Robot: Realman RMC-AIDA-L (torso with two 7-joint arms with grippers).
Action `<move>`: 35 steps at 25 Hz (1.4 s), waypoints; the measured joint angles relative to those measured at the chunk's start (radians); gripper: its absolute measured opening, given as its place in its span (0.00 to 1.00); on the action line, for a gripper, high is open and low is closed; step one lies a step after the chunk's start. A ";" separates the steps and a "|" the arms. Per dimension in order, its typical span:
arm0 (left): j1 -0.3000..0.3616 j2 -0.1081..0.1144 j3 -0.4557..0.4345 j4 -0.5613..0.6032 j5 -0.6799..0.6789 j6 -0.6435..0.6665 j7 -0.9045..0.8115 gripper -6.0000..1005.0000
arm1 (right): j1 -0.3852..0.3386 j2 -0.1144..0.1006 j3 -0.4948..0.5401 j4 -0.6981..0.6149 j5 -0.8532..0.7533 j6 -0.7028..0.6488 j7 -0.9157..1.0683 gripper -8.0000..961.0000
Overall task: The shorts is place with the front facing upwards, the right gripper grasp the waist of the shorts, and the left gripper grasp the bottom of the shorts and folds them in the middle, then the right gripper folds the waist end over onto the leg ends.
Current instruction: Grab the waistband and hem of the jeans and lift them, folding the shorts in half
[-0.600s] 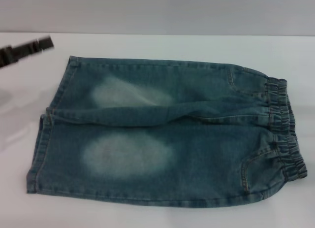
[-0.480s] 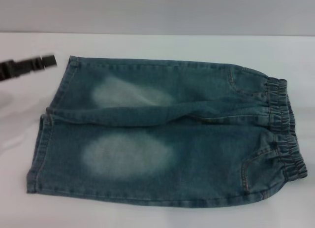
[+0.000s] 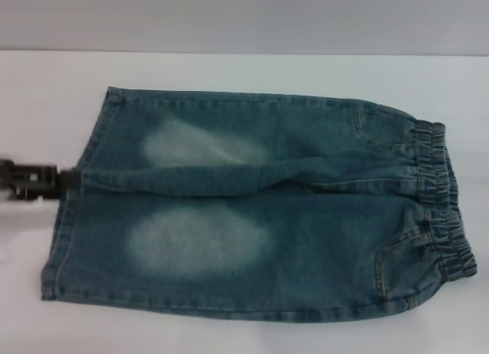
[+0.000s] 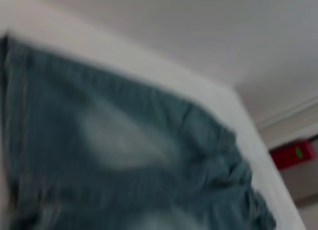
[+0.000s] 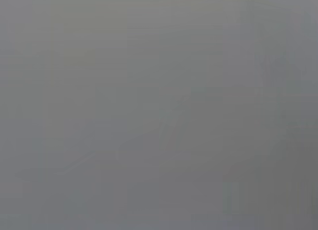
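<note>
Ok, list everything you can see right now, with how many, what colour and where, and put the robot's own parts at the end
shorts: one, blue denim with two pale faded patches on the thighs, lying flat across the middle of the table.
waist: one, darker blue gathered band, at the shorts' right end.
leg ends: two, blue stitched hems, at the shorts' left end.
table: one, white, under the shorts.
red object: one, red with a small green mark, off beyond the table, seen only in the left wrist view.
left claw: one, black, at the left edge of the shorts, by the gap between the two leg ends.
right claw: not in view.
</note>
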 joint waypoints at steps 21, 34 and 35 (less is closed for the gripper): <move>-0.011 -0.016 -0.140 0.012 0.430 0.052 -0.218 0.83 | 0.033 -0.002 0.004 -0.023 -0.003 0.083 -0.001 0.79; -0.003 -0.071 -0.149 0.017 0.494 0.016 -0.212 0.82 | 0.057 -0.002 -0.004 -0.020 -0.006 0.085 0.006 0.79; -0.003 -0.073 -0.149 0.017 0.495 0.011 -0.211 0.82 | 0.057 -0.002 -0.004 -0.020 -0.006 0.085 0.007 0.79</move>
